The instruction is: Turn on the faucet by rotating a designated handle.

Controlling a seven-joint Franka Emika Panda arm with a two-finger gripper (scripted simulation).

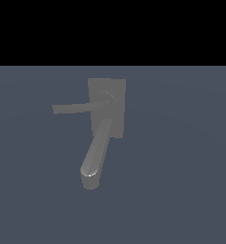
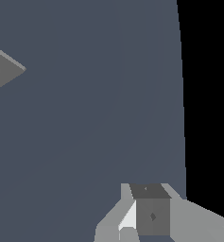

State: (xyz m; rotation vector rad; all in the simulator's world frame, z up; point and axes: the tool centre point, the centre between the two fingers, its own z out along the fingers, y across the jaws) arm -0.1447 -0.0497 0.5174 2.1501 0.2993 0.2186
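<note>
The matte grey faucet [image 1: 107, 119] stands in the middle of the exterior view on a rectangular base plate [image 1: 117, 86]. Its thick rounded spout [image 1: 96, 155] runs toward the camera and ends in a downturned tip. The handle [image 1: 74, 108], a thin flat bar, sticks out from the round hub [image 1: 106, 99] toward the exterior view's left. No arm shows in the exterior view. In the wrist view my gripper [image 2: 142, 205] fills the lower edge, far from a grey corner of the faucet [image 2: 2, 71] at the picture's border. Nothing is between the fingers, and I cannot make out their gap.
A flat blue-grey floor [image 1: 181, 167] surrounds the faucet on all sides. Beyond its far edge lies black background [image 1: 112, 28]. No other objects are in view.
</note>
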